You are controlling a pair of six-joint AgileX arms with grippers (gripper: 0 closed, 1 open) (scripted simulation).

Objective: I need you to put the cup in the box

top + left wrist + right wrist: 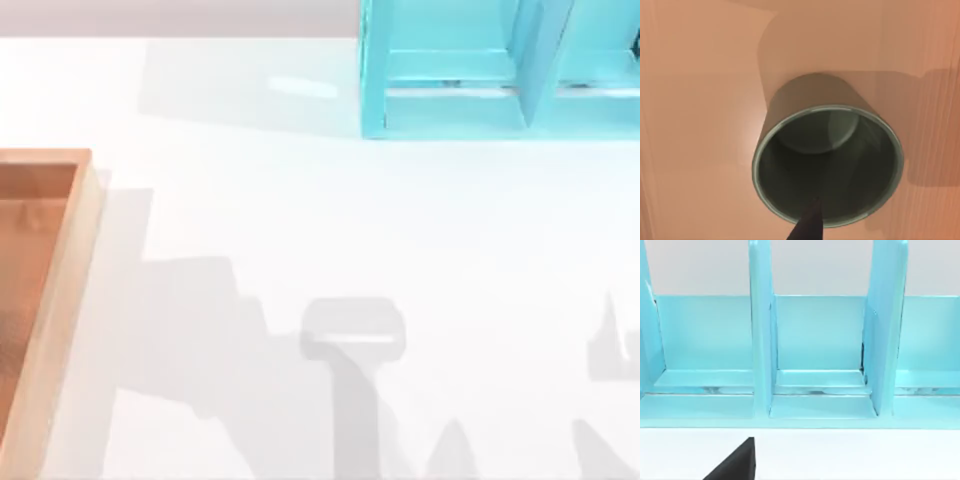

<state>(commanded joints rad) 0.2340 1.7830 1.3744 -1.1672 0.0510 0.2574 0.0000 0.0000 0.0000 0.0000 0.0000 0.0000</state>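
left gripper (pixel 807 225): above cup (pixel 827 160), grip unclear | cup: over box (pixel 700 100) floor

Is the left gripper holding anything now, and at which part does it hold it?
Probably the cup, at its rim: one dark finger reaches inside the rim, above the box floor. The other finger is out of sight, so the grip cannot be confirmed.
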